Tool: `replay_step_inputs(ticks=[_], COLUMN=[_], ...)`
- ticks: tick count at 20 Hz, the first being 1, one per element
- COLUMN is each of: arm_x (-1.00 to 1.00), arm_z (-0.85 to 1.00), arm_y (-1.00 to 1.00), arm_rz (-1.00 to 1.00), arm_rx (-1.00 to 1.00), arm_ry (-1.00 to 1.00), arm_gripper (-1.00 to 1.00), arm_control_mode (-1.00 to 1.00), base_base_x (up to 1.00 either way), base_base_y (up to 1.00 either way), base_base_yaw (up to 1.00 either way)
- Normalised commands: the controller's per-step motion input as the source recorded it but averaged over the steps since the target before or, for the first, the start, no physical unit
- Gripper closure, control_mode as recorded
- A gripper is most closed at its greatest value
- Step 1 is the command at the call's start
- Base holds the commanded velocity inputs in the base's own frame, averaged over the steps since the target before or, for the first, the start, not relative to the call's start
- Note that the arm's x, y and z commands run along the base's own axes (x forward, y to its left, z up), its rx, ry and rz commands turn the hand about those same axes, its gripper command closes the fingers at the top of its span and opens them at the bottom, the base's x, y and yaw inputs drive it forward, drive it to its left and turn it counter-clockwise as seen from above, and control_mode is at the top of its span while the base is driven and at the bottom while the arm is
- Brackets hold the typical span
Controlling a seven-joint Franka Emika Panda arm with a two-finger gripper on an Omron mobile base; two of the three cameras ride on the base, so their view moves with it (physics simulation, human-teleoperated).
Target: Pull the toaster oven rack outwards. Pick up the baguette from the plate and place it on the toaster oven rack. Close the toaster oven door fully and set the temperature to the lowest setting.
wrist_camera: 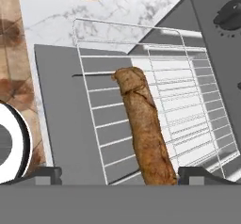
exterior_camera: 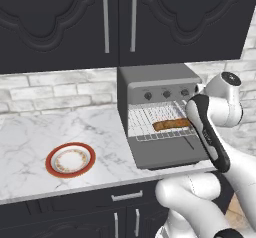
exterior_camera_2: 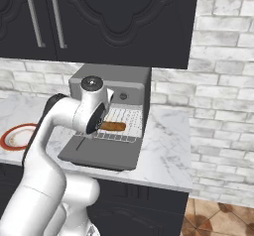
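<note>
Hand view: tool [wrist_camera: 120,176] open, fingertips astride baguette [wrist_camera: 143,126] on rack [wrist_camera: 188,105].

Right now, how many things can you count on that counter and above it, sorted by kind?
Toaster oven: 1
Knobs on the oven: 3
Wire rack: 1
Baguette lying on the rack: 1
Plate, nothing on it: 1
Cabinet handles above the counter: 2
Total: 9
</note>
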Motion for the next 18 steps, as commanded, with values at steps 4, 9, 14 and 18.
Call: replay_step_inputs(ticks=[4,9,14,18], arm_x=[-0.21,-0.48,-0.23,-0.22], arm_z=[-0.05,-0.05,0.00,0.00], arm_y=[0.06,0.02,0.00,0.01], arm_rz=[-0.20,-0.43,-0.59,-0.58], arm_rx=[0.00,0.00,0.05,0.13], arm_ry=[0.33,0.10,-0.19,-0.37], arm_gripper=[-1.00,-1.00,-1.00,-1.00], arm_control_mode=[-1.00,-1.00,-1.00,-1.00], base_base_x=[0.00,0.00,0.00,0.00], base_base_y=[0.00,0.00,0.00,0.00], base_base_yaw=[0.00,0.00,0.00,0.00])
